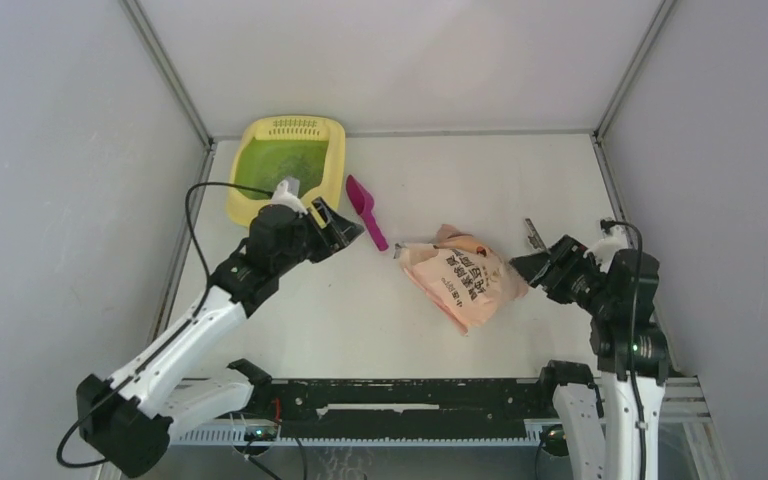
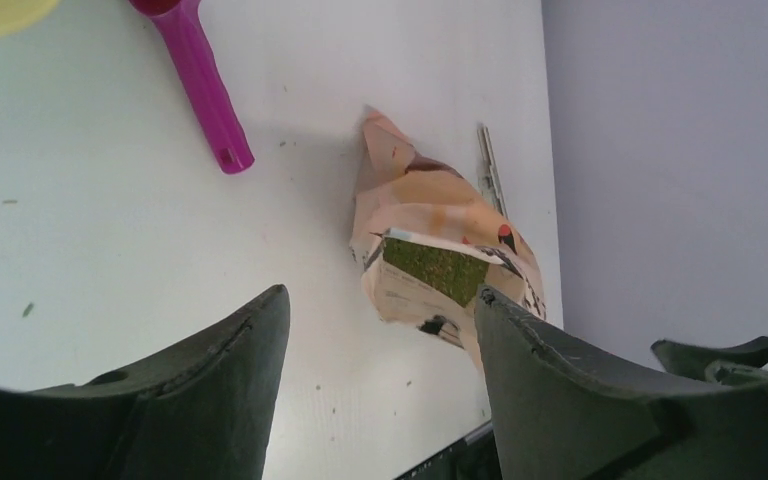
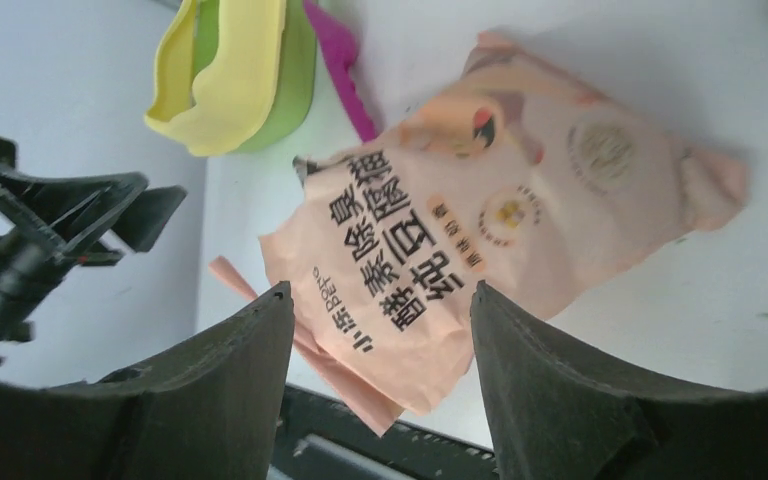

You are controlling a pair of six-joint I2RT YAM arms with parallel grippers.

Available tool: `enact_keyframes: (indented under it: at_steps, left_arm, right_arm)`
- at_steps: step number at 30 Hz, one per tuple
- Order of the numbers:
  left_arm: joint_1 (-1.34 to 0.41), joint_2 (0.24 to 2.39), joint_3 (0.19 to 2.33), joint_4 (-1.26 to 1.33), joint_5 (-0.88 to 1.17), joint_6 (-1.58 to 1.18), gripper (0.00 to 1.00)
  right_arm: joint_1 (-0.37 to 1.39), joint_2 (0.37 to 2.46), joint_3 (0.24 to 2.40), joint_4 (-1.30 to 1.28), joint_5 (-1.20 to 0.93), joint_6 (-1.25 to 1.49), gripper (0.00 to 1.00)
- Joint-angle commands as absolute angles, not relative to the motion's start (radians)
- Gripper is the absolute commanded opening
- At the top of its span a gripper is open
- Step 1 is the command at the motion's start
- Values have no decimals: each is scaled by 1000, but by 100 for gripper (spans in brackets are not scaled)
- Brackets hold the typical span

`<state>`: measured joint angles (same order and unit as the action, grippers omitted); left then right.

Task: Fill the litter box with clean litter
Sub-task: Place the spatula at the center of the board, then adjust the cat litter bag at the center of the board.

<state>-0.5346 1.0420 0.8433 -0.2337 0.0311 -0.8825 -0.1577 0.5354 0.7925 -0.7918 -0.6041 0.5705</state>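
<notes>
Box [image 1: 285,165] sat at the far left corner of the desk [image 1: 480,190], close to the wall, grille end away from the arms. Inside showed green all over. Floor alone or litter over it: could not tell. Litter [image 2: 435,268] was plain only as a green patch in the open mouth of the bag [image 1: 465,275]. Bag lay on its side mid-desk, well apart from the box, mouth toward the left arm. Scoop [image 1: 366,210] lay between the two, just beside the box.

Left pincer [image 1: 345,228] hung over the desk near the box's near right corner, released, nothing in it. Right pincer [image 1: 525,265] hung well above the bag's closed end, also released and empty.

Judgement: step in hand was taking up the bag.
- Grip the closed end with the right, the side below the mouth with the left.
- Raise the mouth first, since a flat lift would likely spill.
- Carry it clear of the scoop and tip only once the mouth is over the box.
- The film looked limp and slippery, so pinch a fold, not a flat face.

Desk was white and smooth, with a few stray granules [image 2: 28,310]. A thin metal item [image 1: 533,233] lay near the right pincer, kind unclear. Plain grey panels [image 1: 60,150] closed three sides, and a black rail [image 1: 410,400] ran along the near edge.
</notes>
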Motion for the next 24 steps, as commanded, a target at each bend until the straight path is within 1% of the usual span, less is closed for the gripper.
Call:
enact_keyframes:
  at_steps: [1,4,8,12,15,17,20,22,24]
  left_arm:
    - [-548,910,785,-326,58,-838,72]
    - [-550,835,762,-358,57,-827,72]
    - [-550,783,744,-394,45,-808,73]
    - [-550,785,720,-379,69,-807,74]
    - [-550,805,711,-372,76,-797,75]
    - [-550,811,709,-370,67,-792,75]
    - [-550,813,708,-365,60,-792,76]
    - [-550,814,708,-365,63,-790,76]
    - [-550,811,706,-369,60,-790,76]
  right_arm:
    - [-105,443,884,-868,-369,438,72]
    - [-45,413,917,-883,-277,373,72]
    - [53,426,957,-904,-261,337,68]
    - [184,498,1001,-929,-226,307,64]
    - [419,588,1065,-963,-58,291,63]
    - [640,648,1109,-969,147,305,63]
    - [1004,774,1168,-1029,530,337,65]
    - [1176,851,1187,-1069,749,382,66]
    - [1308,877,1178,-1069,875,428,68]
